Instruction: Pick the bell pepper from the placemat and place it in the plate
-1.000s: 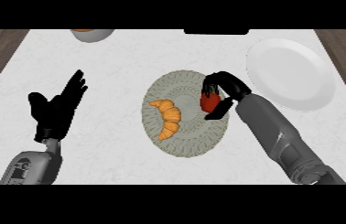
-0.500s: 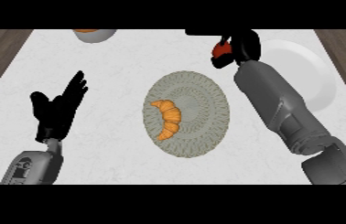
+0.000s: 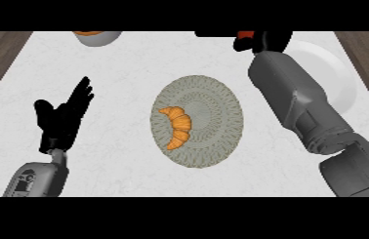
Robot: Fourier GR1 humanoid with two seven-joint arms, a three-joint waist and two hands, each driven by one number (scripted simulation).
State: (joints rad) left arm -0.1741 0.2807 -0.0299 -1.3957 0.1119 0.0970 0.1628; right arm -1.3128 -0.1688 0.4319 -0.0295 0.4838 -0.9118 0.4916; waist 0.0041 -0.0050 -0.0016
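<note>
The right hand (image 3: 263,39), at one o'clock, curls round the red pepper (image 3: 246,35) beside the plate (image 3: 333,69). The left hand (image 3: 65,115) rests open at nine o'clock. A croissant (image 3: 176,126) lies on the placemat (image 3: 209,99).

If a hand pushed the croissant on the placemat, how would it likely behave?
The croissant looks small and curved, so probably light and apt to pivot rather than roll. The placemat looks ribbed, which may slow sliding. Its flaky look suggests it could crush.

Round grey woven placemat (image 3: 209,104), concentric weave pattern noted. Golden-orange croissant (image 3: 177,126). Plain white round plate (image 3: 333,77). White marbled counter (image 3: 122,72). Red bell pepper (image 3: 246,35).
</note>
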